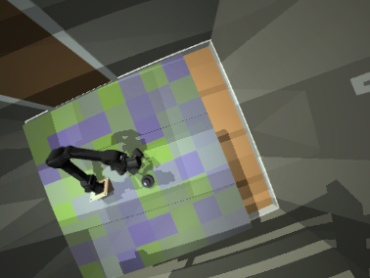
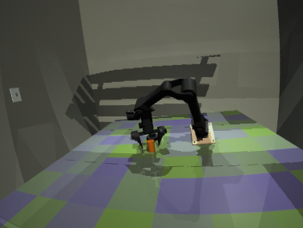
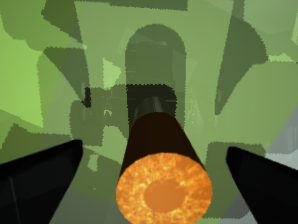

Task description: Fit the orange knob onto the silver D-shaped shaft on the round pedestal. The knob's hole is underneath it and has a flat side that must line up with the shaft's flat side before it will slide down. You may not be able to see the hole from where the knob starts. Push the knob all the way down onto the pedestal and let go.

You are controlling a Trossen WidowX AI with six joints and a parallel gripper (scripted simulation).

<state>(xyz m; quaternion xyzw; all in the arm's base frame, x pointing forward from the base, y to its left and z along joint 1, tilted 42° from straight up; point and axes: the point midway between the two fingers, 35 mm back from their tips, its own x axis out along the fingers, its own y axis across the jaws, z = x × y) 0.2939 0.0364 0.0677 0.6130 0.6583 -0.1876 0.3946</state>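
Knob: orange cyl.; top mottled, lit; side dk. brown close-up.

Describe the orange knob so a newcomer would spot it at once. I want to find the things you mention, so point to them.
On the green and purple checkered table point(image 1: 161, 232) point(image 2: 224, 193), follow the black arm point(image 1: 88, 154) point(image 2: 192, 104) to its open gripper point(image 2: 151, 145) point(image 3: 155, 150). Between the fingers, touching neither, stands the knob point(image 2: 151, 145) point(image 3: 164, 196), an upright cylinder with a round top. Its bright orange sets it apart from the black fingers around it.
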